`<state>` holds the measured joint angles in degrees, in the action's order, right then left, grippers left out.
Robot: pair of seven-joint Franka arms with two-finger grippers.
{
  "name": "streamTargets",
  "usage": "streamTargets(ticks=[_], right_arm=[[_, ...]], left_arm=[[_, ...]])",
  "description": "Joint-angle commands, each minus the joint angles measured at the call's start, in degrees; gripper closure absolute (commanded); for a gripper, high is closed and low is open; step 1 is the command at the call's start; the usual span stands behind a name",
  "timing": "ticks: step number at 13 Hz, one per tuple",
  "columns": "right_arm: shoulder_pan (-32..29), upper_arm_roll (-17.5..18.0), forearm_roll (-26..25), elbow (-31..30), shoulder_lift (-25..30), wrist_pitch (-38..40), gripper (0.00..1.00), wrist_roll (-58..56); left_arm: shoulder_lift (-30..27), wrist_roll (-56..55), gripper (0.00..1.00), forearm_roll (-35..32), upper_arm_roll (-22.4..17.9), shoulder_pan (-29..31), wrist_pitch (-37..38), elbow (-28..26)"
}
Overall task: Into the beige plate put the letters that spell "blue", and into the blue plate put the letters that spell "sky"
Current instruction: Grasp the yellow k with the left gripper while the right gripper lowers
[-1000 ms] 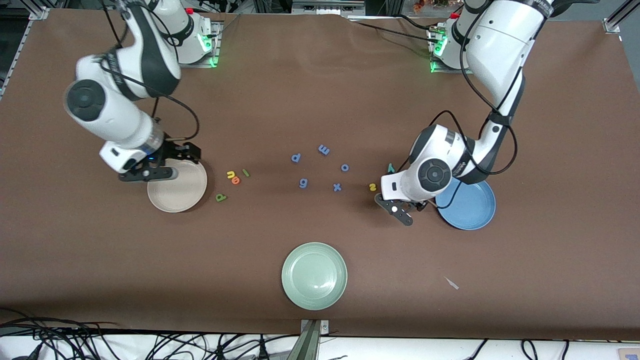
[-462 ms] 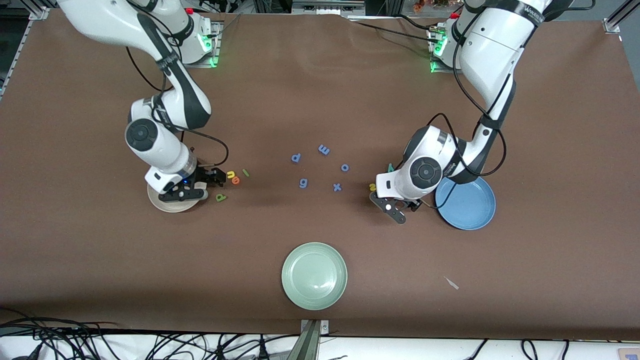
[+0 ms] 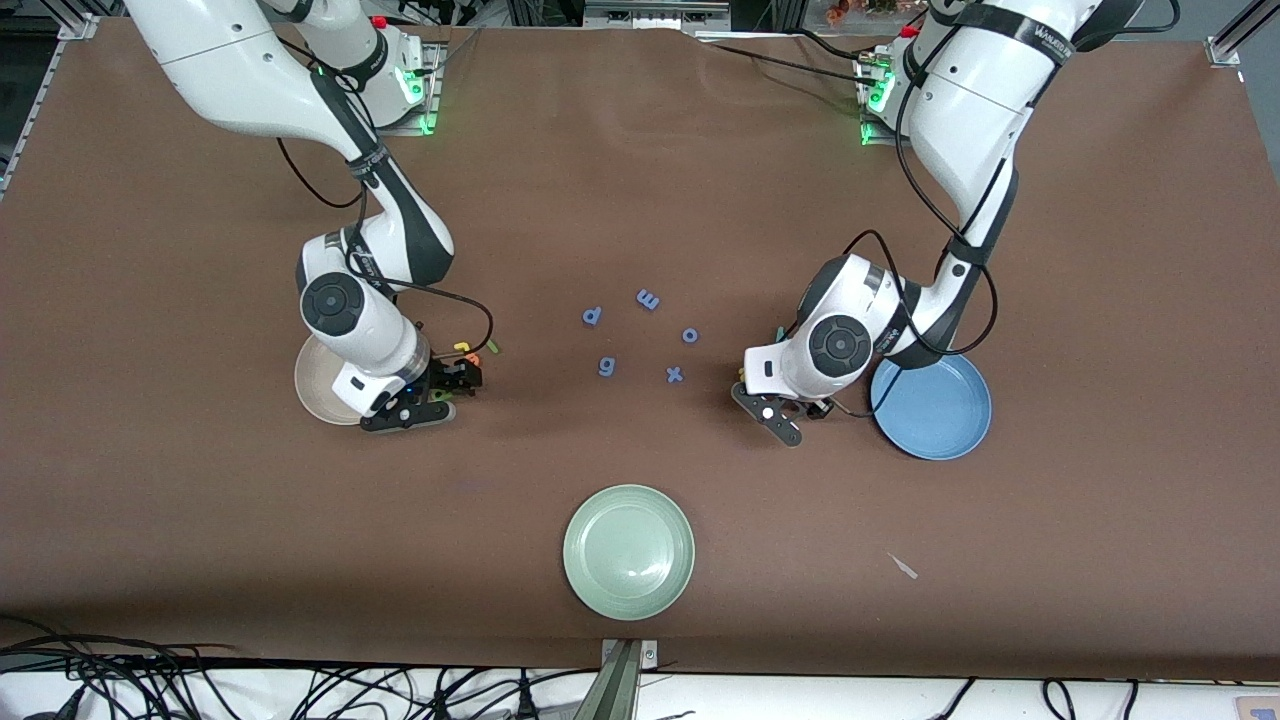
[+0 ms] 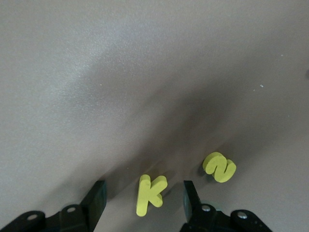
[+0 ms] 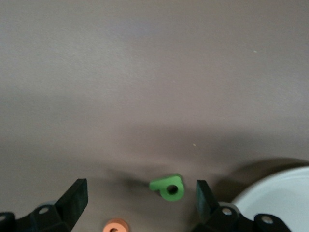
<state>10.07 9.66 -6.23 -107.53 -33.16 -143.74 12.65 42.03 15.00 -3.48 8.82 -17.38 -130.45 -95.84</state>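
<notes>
Front view: beige plate (image 3: 312,385) lies at the right arm's end of the tabletop (image 3: 640,180), blue plate (image 3: 945,410) at the left arm's end. Right tool (image 5: 140,195), beside the beige plate, has its jaws spread either side of the green b (image 5: 168,187), not touching it; the orange e (image 5: 116,225) lies near. Left tool (image 4: 142,203), beside the blue plate, has spread jaws flanking the yellow k (image 4: 150,193), with the yellow s (image 4: 219,167) just beside. Both plates hold no letters.
</notes>
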Motion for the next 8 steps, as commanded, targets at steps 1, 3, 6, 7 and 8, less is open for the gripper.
streamTargets(ticks=[1,3,6,7,8], right_arm=[[0.21,0.01,-0.98,1.89,-2.09,0.3,0.01,1.5],[0.21,0.01,-0.54,1.36,-2.0,0.48,0.02,1.59],[0.13,-0.34,-0.54,-0.23,-1.65,0.66,0.04,1.68],[0.13,-0.43,-0.54,-0.31,-1.65,0.48,0.04,1.68],[0.13,-0.43,-0.54,-0.4,-1.73,0.22,0.05,1.68]], left_arm=[[0.15,-0.14,0.65,-3.97,-0.29,-0.64,-0.68,-0.23],[-0.11,-0.23,0.85,-4.78,-0.29,-0.64,-0.42,-0.23],[-0.81,-0.15,0.92,-4.78,-0.29,-0.29,0.63,-0.14],[-1.68,0.38,0.92,-4.78,-0.46,0.06,1.77,0.04],[-3.17,0.47,0.92,-4.87,-0.47,0.5,3.61,0.21]])
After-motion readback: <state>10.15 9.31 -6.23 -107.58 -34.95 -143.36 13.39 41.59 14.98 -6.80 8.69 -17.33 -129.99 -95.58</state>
